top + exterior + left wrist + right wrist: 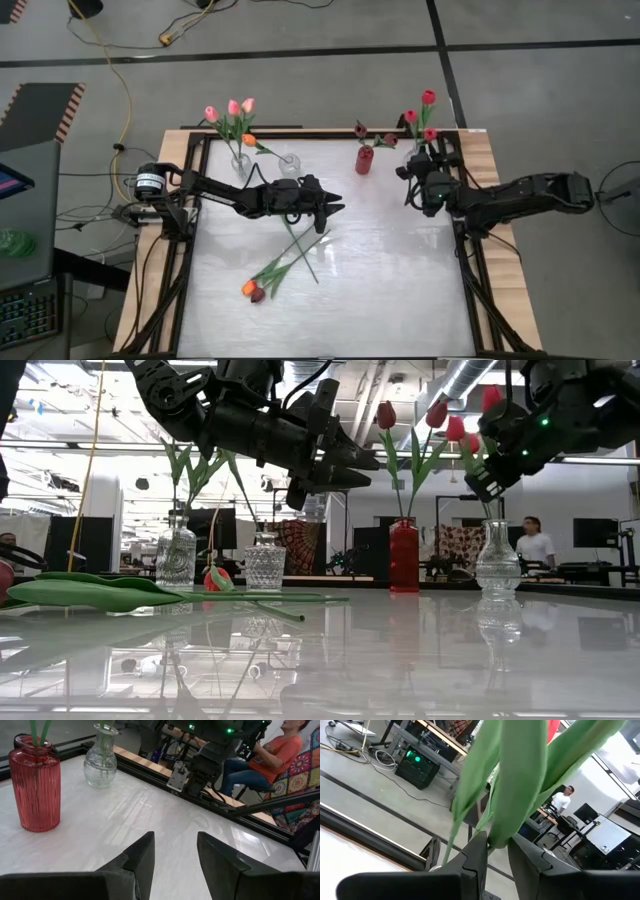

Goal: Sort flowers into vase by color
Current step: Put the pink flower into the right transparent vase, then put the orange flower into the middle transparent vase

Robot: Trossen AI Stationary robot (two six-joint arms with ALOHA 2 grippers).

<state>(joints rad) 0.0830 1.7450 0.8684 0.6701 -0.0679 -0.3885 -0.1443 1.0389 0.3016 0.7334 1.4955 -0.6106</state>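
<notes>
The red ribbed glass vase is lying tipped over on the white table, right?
No. The red ribbed glass vase stands upright on the white table, with green stems rising from its mouth. The left wrist view shows this.

— How many vases?
— Four. Three clear vases (241,168) and one red vase (364,160), one clear vase at the right gripper and the rest out past the left gripper (175,840).
— And flowers?
— Twelve. Off to the left gripper's side, three pink tulips (233,107) and one orange tulip (249,140). Two dark maroon tulips (361,129) between the grippers. Three red tulips (428,97) at the right gripper (497,842).
— On the table?
— Three lying tulips (248,287) near the left gripper, one orange, one dark, one red.
</notes>
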